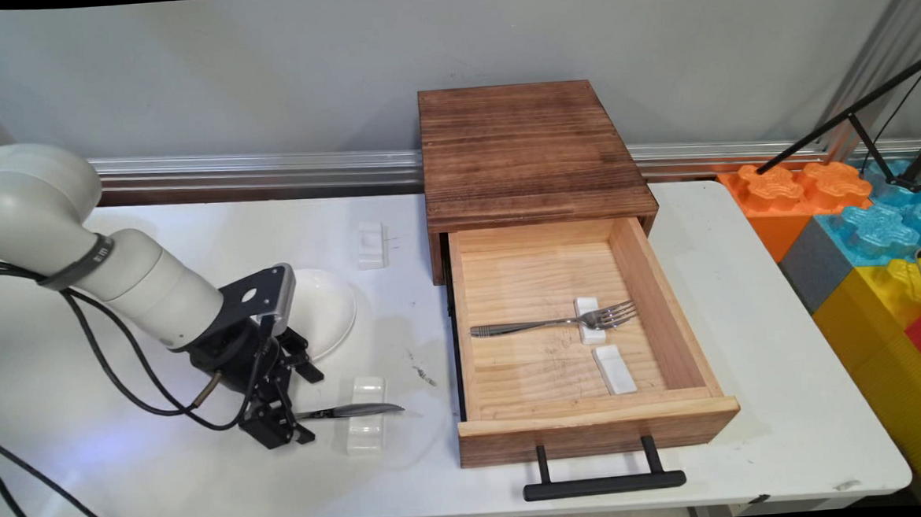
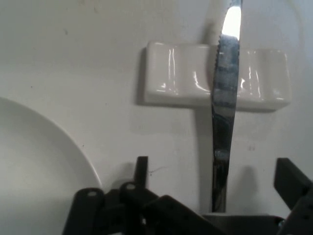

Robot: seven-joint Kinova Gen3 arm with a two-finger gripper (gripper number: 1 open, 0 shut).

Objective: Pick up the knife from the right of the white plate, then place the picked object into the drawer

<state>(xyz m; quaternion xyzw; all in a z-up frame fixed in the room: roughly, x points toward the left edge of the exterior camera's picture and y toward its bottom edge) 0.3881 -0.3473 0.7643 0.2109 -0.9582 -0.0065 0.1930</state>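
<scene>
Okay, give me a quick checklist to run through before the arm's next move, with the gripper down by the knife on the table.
1. Silver table knife lies across the white ceramic rest on the table: ok.
2. Black two-finger gripper open, one finger on either side of the knife's handle: ok.
3. Fingers touching the handle: not yet.
4. Round white plate lies apart from the knife: ok.
5. Light wooden drawer pulled out, open: ok.
6. Inside it, a small white rest lies bare beside the one bearing the silver fork: ok.
</scene>
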